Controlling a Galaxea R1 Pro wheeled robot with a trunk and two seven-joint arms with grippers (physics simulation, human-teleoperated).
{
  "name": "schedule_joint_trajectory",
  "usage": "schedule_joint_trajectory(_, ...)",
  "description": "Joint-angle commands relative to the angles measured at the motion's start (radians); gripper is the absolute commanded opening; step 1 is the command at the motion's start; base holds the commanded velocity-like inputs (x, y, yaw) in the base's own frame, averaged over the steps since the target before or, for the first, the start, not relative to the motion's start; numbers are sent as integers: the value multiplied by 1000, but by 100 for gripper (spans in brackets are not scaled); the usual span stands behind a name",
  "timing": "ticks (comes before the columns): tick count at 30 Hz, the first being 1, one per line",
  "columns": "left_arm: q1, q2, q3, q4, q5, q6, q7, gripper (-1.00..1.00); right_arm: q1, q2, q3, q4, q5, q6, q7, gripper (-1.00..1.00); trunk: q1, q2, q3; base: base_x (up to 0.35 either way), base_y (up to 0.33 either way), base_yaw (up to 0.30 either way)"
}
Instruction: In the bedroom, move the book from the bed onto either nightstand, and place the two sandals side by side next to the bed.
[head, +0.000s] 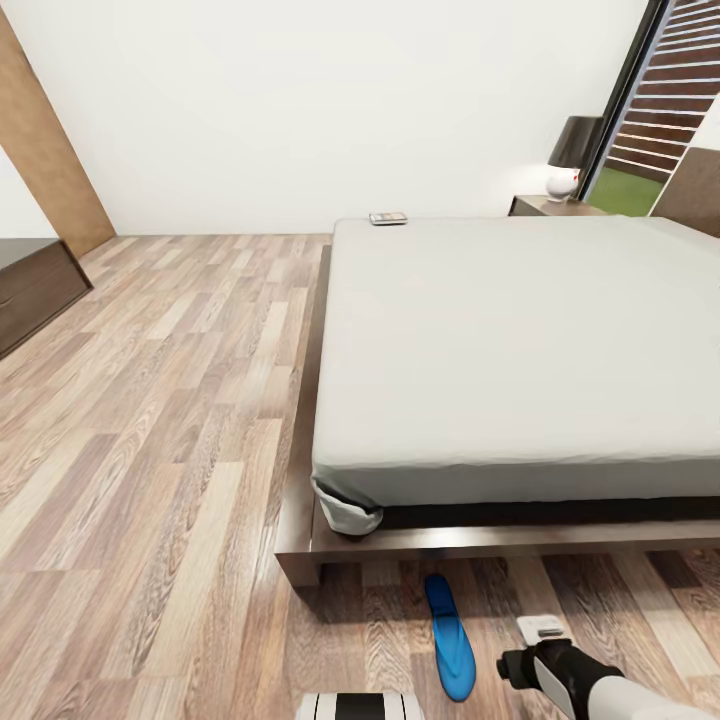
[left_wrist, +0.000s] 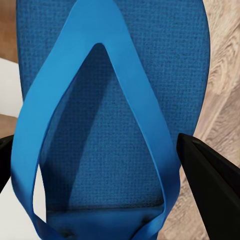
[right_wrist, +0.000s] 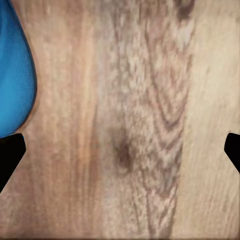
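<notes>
Blue sandal (left_wrist: 115, 100) sits between spread left fingers (left_wrist: 210, 185), edges cropped; right fingers (right_wrist: 10, 155) spread over floor (right_wrist: 130, 120).

Book (head: 388, 218) at far bed (head: 520, 340) corner: too small, cover unreadable. Bed cut off by right edge in head view. Nightstand (head: 540, 206) mostly hidden behind mattress. Sandal (head: 452, 640) on floor (head: 150, 450), straps indistinct. Right arm cut by bottom edge; right fingers (right_wrist: 9, 155) show just as dark tips at frame sides, sandal sliver (right_wrist: 15, 75) cropped beside one tip. Left wrist view: sandal (left_wrist: 112, 115) between left fingers (left_wrist: 210, 175), toe and heel out of frame; contact with fingers unclear.
</notes>
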Motion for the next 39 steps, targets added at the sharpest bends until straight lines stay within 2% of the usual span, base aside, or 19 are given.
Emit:
schedule_joint_trajectory(1,0,0,-2,0,10,-6,-1,-100,2,-2,8,-2,-5,6,2,100,0,0,-1,0,0,0)
schedule_joint_trajectory(4,-1,0,-2,0,10,-6,-1,-100,7,-5,8,-1,-4,7,2,100,0,0,-1,0,0,0)
schedule_joint_trajectory(17,-1,0,-2,2,10,-6,-3,-100,39,-46,7,16,-4,8,0,100,-6,3,50,0,0,0)
schedule_joint_trajectory(26,0,0,-3,2,10,-6,-7,-100,64,-79,-35,38,-4,7,1,100,-10,5,84,0,0,0)
schedule_joint_trajectory(33,0,0,-3,2,9,-7,-7,-100,90,-93,-45,41,-4,7,1,100,-13,7,111,0,0,0)
schedule_joint_trajectory(39,0,0,-3,2,9,-7,-7,-100,104,-114,-47,41,-4,7,0,100,-16,8,135,0,0,0)
